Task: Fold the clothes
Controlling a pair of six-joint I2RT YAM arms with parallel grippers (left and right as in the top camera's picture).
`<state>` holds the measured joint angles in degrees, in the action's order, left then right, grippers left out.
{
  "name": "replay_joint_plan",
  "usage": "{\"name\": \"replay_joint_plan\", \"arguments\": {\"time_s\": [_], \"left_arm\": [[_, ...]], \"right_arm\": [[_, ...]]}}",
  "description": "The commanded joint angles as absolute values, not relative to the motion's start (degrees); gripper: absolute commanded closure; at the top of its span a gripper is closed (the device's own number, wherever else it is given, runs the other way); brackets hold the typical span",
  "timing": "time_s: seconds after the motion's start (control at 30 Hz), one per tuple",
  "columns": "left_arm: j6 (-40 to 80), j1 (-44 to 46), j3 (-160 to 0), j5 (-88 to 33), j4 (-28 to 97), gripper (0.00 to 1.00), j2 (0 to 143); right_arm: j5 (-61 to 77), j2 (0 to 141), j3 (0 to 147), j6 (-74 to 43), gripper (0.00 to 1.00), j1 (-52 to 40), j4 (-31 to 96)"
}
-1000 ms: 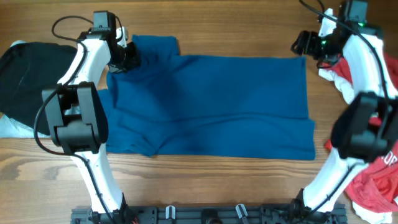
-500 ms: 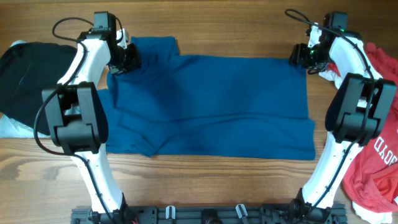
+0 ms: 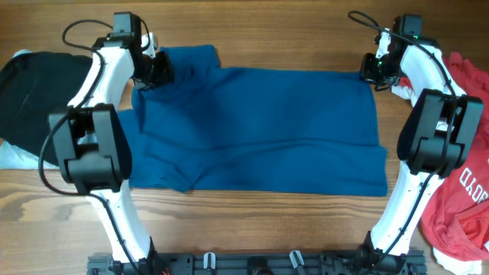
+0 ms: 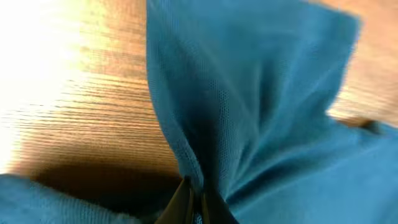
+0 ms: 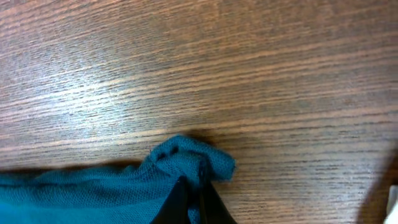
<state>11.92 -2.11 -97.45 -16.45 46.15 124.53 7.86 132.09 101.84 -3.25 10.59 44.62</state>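
A dark blue T-shirt point(image 3: 260, 130) lies spread flat across the wooden table. My left gripper point(image 3: 157, 70) is shut on the shirt's far left part by the sleeve; in the left wrist view the blue cloth point(image 4: 249, 106) rises bunched out of the closed fingertips point(image 4: 194, 202). At the far right corner my right gripper point(image 3: 371, 70) is shut on the shirt's edge. The right wrist view shows a small bunch of blue cloth point(image 5: 186, 162) pinched between its closed fingertips point(image 5: 194, 205).
A black garment point(image 3: 34, 92) lies at the left edge, with a bit of pale cloth point(image 3: 15, 156) under it. Red shirts with white lettering point(image 3: 466, 206) are heaped along the right edge. Both arm bases stand at the near edge.
My right arm has come down at the shirt's far right corner and closed its jaws on the cloth. The left gripper has kept its hold and place.
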Motion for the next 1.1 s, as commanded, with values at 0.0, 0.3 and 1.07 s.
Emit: {"name": "replay_joint_plan", "arguments": {"time_s": [0.0, 0.3, 1.07], "left_arm": [[12.49, -2.63, -97.51, -17.74, 49.17, 0.96, 116.11], [12.49, -9.10, -97.51, -17.76, 64.88, 0.96, 111.20], [12.05, -14.41, -95.50, -4.99, 95.83, 0.96, 110.98]], "right_arm": [[2.33, 125.51, 102.69, -8.16, 0.96, 10.52, 47.13], [2.26, 111.66, 102.69, -8.91, 0.96, 11.77, 65.39], [-0.36, 109.93, 83.74, -3.14, 0.96, 16.53, 80.68]]}}
